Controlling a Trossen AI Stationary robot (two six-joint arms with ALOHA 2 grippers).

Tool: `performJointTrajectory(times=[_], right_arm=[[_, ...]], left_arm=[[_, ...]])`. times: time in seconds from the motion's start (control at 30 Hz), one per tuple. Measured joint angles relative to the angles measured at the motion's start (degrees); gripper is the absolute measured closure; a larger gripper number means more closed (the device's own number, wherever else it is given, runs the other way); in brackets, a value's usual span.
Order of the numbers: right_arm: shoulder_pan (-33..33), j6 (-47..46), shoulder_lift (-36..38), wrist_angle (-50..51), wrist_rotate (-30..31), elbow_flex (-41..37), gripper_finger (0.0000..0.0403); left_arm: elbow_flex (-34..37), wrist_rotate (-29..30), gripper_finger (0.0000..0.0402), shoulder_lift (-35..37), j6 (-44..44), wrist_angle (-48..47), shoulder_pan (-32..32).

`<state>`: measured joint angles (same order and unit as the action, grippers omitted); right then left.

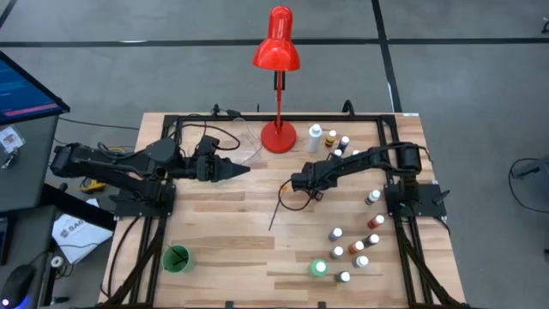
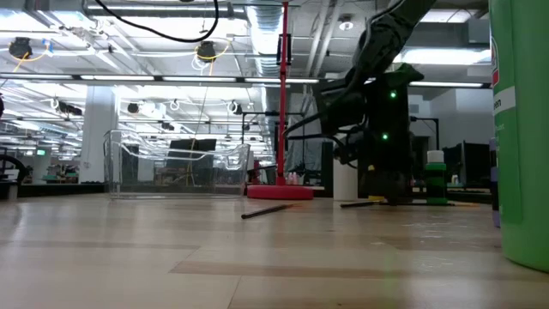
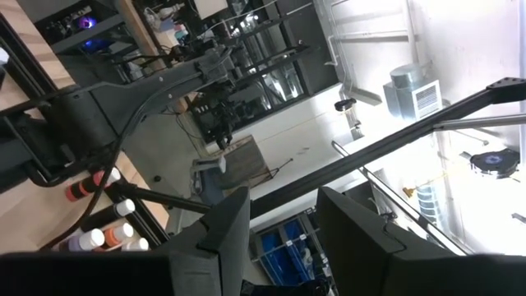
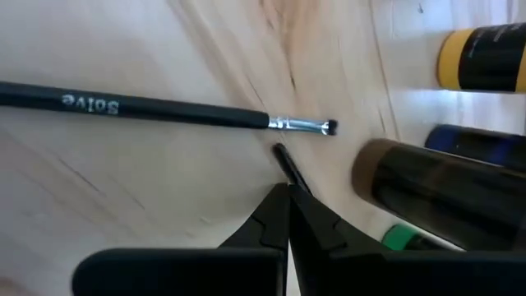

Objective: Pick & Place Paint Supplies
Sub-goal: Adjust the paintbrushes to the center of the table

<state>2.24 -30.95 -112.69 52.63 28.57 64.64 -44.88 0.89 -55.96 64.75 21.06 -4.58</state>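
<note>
High view: green cup [image 1: 177, 258] with dark contents.

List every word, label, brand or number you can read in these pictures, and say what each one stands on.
"Solve", as far as it reads: white letters on the dark handle of the brush lying on the table, in the right wrist view.
Green bottle at the low view's edge: dark print, cut off, unreadable.
Paper under the table, high view: dark print, too small.
Nothing else is legible.

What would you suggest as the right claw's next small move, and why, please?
Probably lift slightly. The right claw is shut on a thin dark brush whose tip is low over the table, beside another brush lying flat; raising it should clear that one.
</note>
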Motion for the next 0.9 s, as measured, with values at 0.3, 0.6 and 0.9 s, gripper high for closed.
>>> performJointTrajectory(times=[0.3,0.6,0.9], right_arm=[[-5.3,4.7,0.0,-2.7,-12.7,7.4,0.0403],[-6.1,6.3,1.4,13.6,-8.5,8.3,0.0403],[-5.5,1.7,1.4,16.3,0.0,-0.2,0.0403]], left_arm=[[0.0,0.0,0.0266,0.0,0.0,0.0,0.0],[0.0,-0.2,0.0266,0.0,0.0,0.0,0.0],[0.0,-0.8,0.0266,0.0,0.0,0.0,0.0]])
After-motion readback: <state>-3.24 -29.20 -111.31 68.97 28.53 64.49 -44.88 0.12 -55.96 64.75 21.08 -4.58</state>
